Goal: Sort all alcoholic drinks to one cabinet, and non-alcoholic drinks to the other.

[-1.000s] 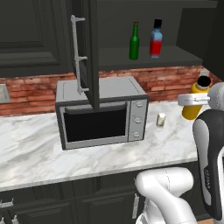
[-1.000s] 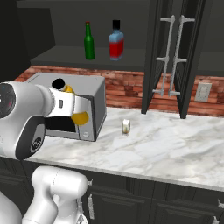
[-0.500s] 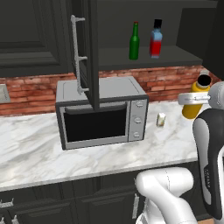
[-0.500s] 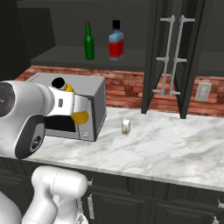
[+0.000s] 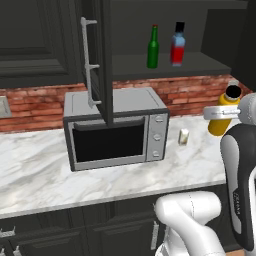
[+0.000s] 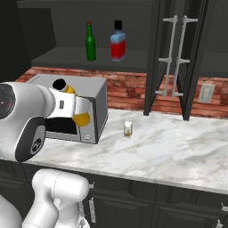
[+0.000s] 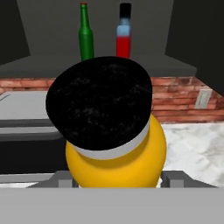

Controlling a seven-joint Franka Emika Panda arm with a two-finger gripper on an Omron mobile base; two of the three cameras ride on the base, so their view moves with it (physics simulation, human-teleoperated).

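My gripper point(image 7: 117, 178) is shut on the yellow-orange bottle point(image 7: 116, 153), a non-alcoholic drink with a black cap, held in the air to the right of the microwave. That bottle point(image 5: 222, 117) shows at the far right in the left base view, and the bottle point(image 6: 81, 118) is held up in front of the microwave in the right base view. The alcoholic drinks, a green bottle point(image 5: 153, 47) and a blue-and-red bottle point(image 5: 177, 44), stand side by side on the open cabinet shelf above the microwave. A small cream container point(image 5: 183, 136) stands on the counter.
A grey microwave point(image 5: 115, 130) sits on the marble counter point(image 5: 40, 175) against the brick wall. Dark cabinet doors hang open: one door point(image 5: 100, 60) over the microwave, and two doors point(image 6: 173, 58) further right. A wall outlet point(image 6: 205, 93) is on the brick.
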